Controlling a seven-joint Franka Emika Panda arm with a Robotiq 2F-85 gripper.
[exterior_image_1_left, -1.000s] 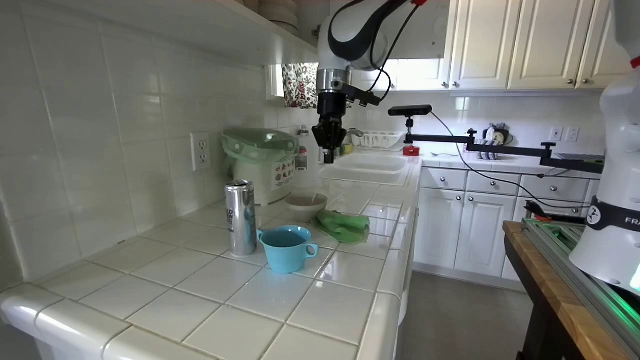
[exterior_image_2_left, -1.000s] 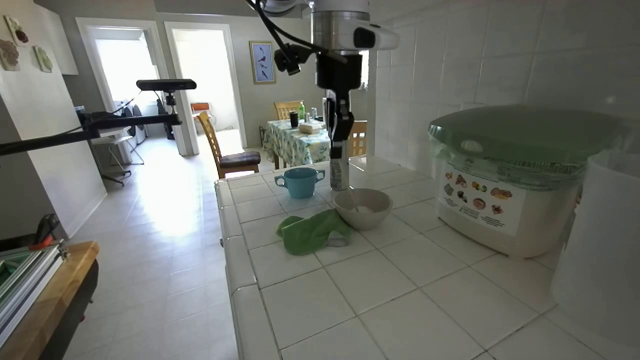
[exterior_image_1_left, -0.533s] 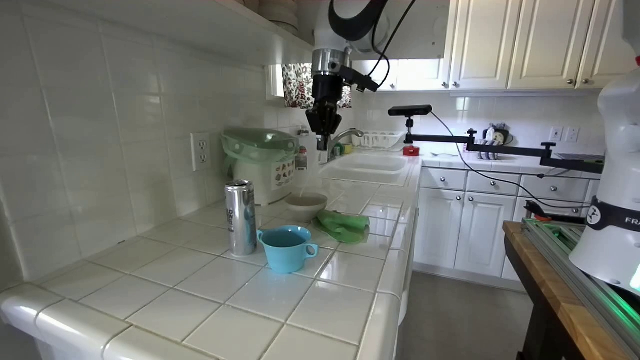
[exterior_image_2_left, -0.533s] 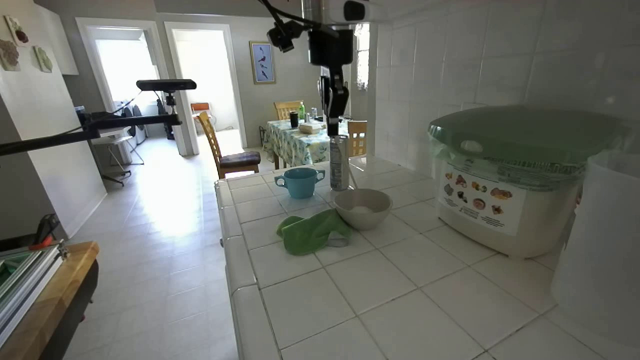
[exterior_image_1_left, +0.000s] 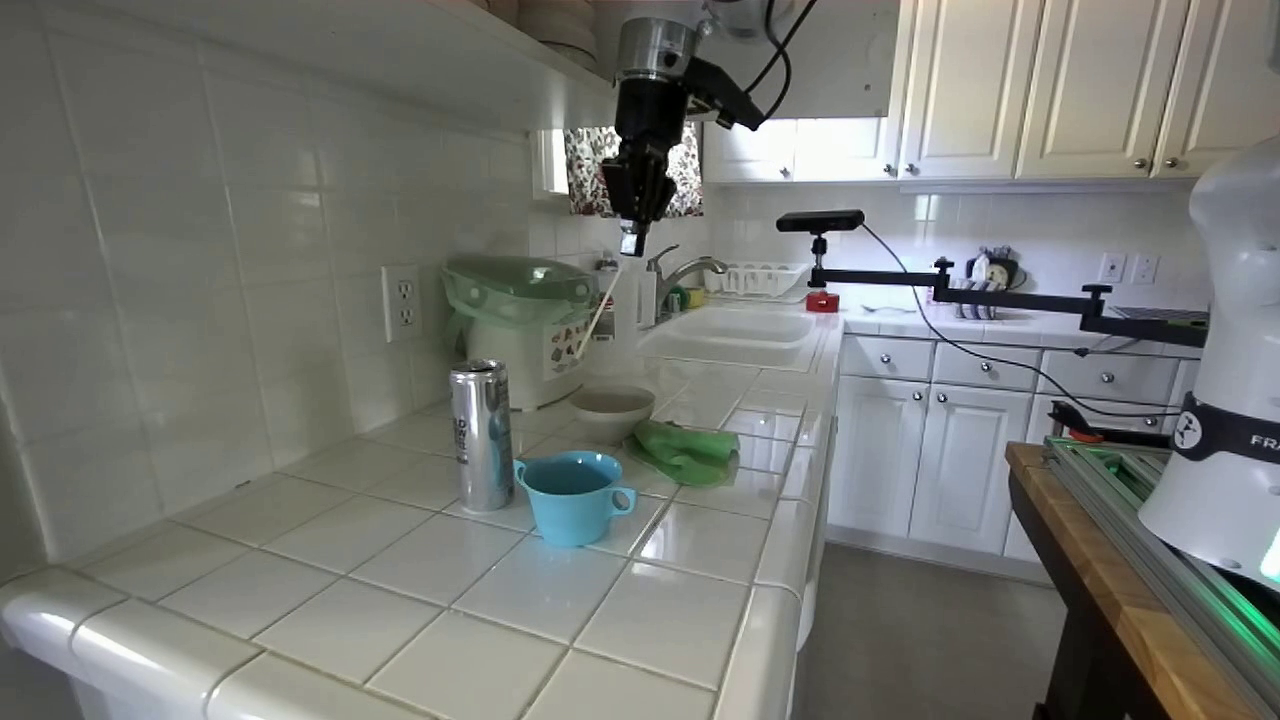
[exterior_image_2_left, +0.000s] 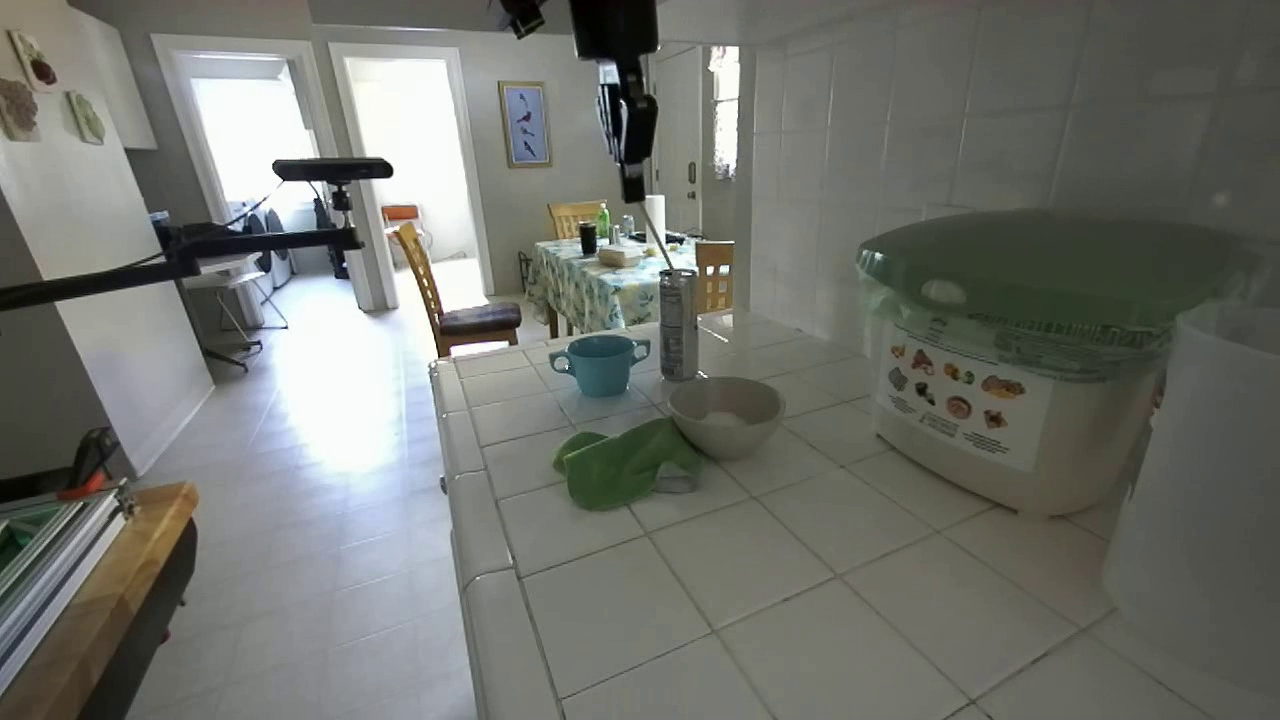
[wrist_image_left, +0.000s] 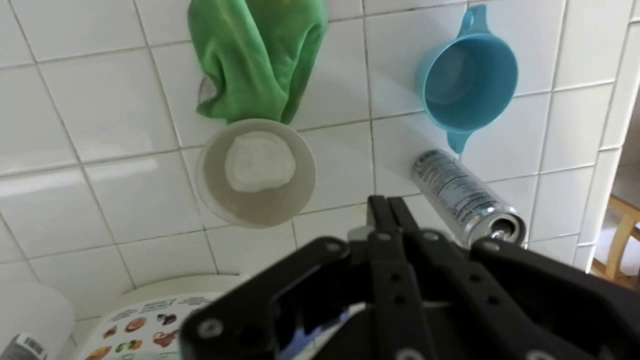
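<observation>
Upper centre: my tool (exterior_image_1_left: 632, 240), gripping one pale stick (exterior_image_1_left: 600, 312). Left of centre, on bench (exterior_image_1_left: 480, 640): silver can (exterior_image_1_left: 483, 436), blue cup (exterior_image_1_left: 572, 508).

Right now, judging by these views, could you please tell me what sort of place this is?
It looks like a kitchen, most likely in a home: in an exterior view there are a sink, a dish rack just past it, and white cupboards higher up.

One stick-like utensil (exterior_image_1_left: 598, 313): slender, pale; hung aslant from the gripper (exterior_image_1_left: 632, 245) by its upper end, above the counter (exterior_image_1_left: 525, 590).
</observation>
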